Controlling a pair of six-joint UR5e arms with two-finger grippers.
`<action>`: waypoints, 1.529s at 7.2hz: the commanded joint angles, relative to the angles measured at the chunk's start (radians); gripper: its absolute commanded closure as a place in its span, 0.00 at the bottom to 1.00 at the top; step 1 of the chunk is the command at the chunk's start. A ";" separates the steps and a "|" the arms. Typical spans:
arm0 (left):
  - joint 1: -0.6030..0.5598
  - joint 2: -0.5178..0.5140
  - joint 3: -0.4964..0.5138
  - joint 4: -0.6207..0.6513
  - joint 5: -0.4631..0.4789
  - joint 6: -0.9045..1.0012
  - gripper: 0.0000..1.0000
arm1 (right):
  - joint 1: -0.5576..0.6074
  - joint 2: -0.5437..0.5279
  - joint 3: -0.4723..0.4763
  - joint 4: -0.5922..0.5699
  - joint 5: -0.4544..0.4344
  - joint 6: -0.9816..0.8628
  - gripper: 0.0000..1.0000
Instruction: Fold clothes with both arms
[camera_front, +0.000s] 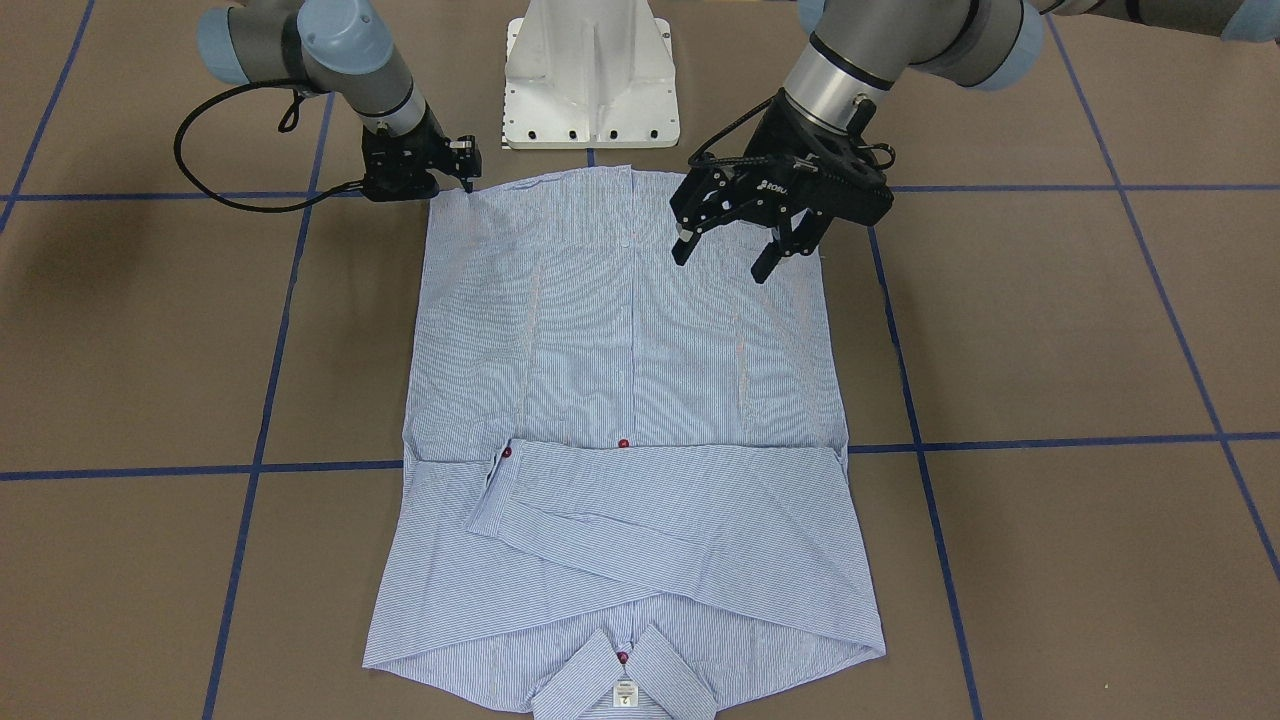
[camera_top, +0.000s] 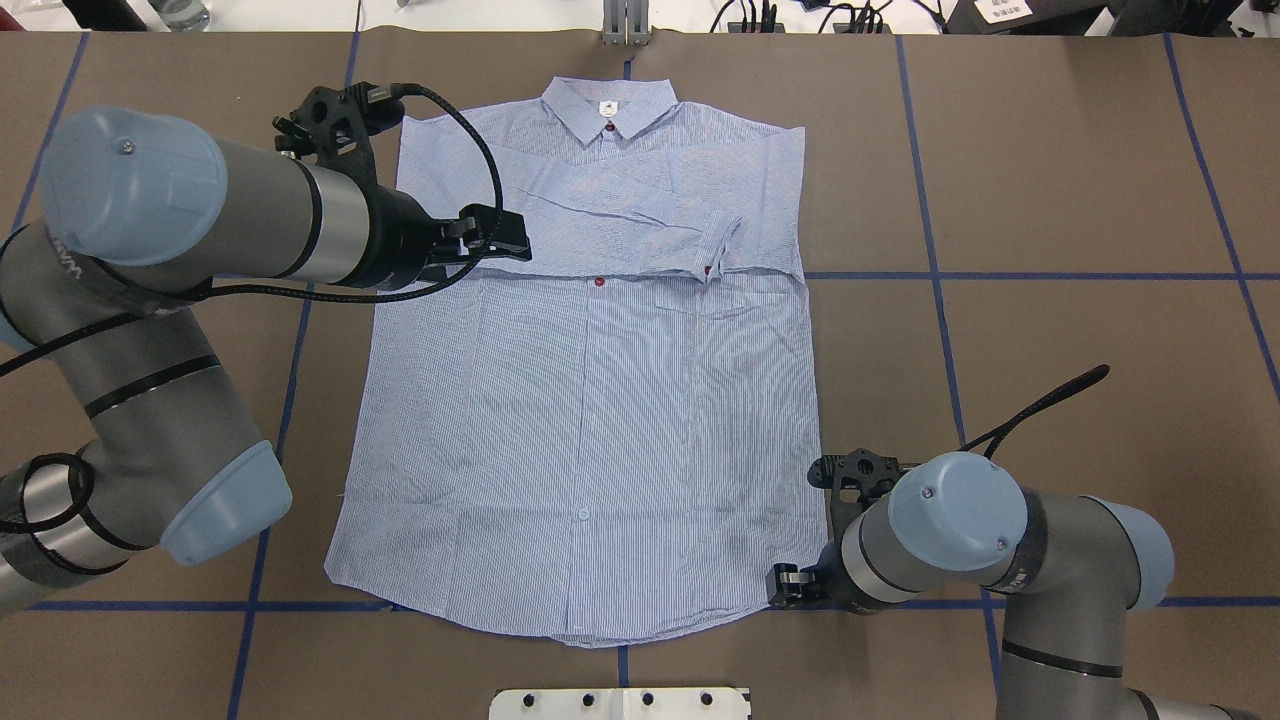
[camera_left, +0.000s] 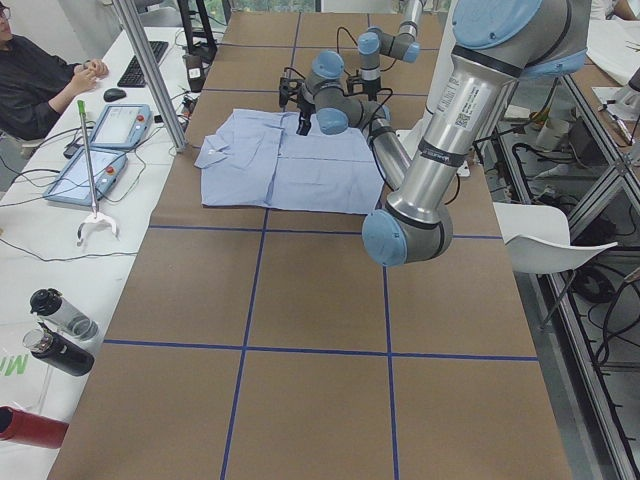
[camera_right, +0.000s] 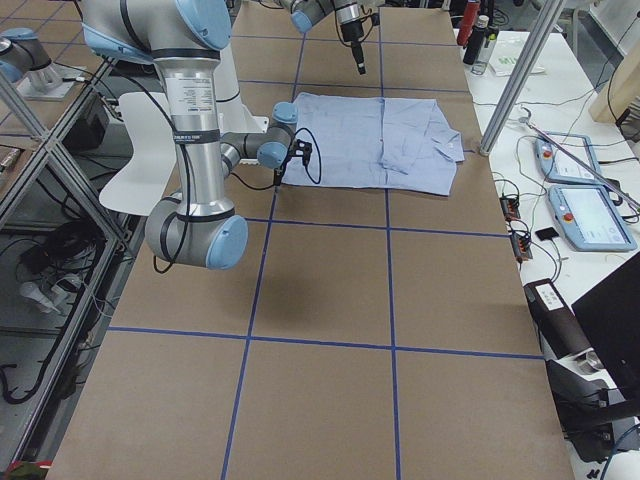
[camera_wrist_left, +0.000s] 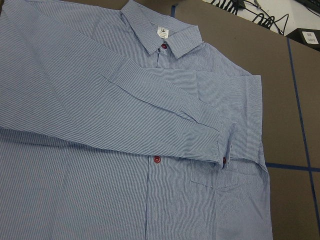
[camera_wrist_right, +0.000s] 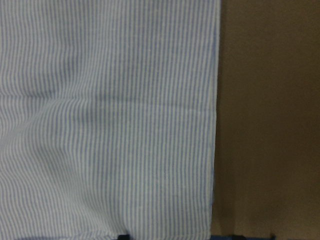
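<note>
- Neck label (camera_front: 624, 695) inside the shirt (camera_front: 620, 350) collar: a single "2" reads; the finer print above it is too small.
- Left tool (camera_front: 721, 262): white brand lettering on its black body begins "ROB"; the rest is unclear.

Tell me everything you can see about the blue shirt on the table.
The shirt is light blue, cotton-like cloth with fine white stripes, lying flat, front up and buttoned, on the brown table. Both sleeves are folded across the chest below the collar. Dark red buttons and a chest pocket show. The right gripper sits at one hem corner; the left gripper hovers open above the shirt.
</note>
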 joint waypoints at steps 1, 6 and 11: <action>0.000 -0.001 0.000 0.001 -0.001 0.000 0.02 | 0.003 -0.002 -0.001 -0.001 0.004 0.000 0.30; 0.000 -0.001 -0.006 0.001 0.001 0.000 0.02 | 0.004 -0.008 -0.004 -0.003 0.004 0.000 0.49; 0.000 0.001 -0.008 0.001 0.001 0.001 0.02 | 0.004 -0.014 -0.004 -0.003 0.004 0.000 0.51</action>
